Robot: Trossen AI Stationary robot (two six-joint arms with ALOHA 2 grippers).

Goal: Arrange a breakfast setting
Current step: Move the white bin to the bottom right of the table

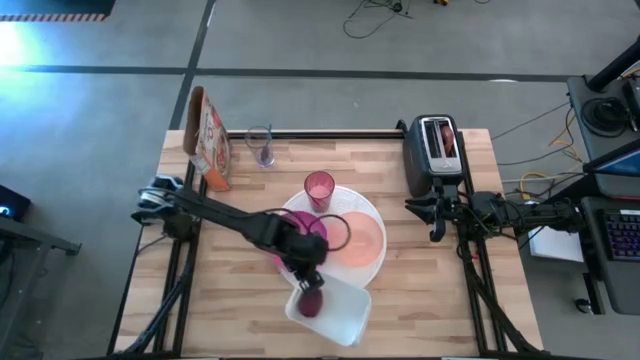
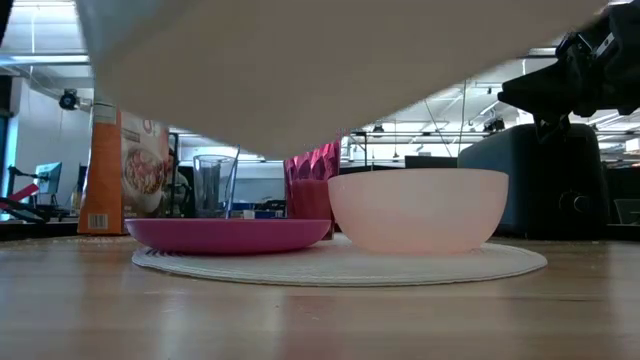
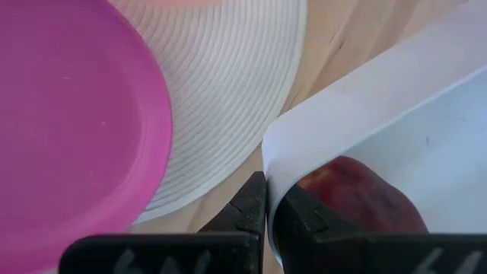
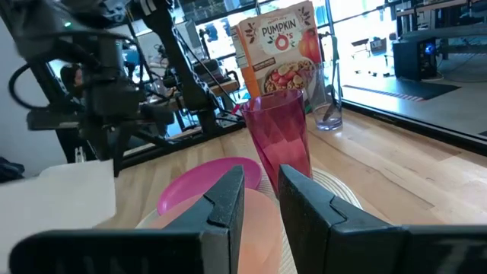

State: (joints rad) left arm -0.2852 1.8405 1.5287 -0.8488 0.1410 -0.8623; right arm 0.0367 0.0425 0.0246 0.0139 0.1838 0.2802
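My left gripper [image 1: 310,290] is clamped on the rim of the white container [image 1: 340,312], the dark red round fruit [image 3: 358,194] just inside that wall. The magenta plate [image 3: 68,122] lies beside my jaws. My right gripper [image 1: 437,222] waits by the toaster [image 1: 432,150], jaws slightly apart, holding nothing.

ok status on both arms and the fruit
Left gripper shut on white tray rim. Fruit inside tray. Right gripper parked by toaster, holding nothing.

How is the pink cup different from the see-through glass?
The pink tumbler is coloured deep pink, while the clear glass has no colour and you can see through it. The pink tumbler stands at the edge of the big round white placemat; the clear glass stands on the bare wooden table, beside the cereal box. The tumbler looks wider too. Both stand upright.
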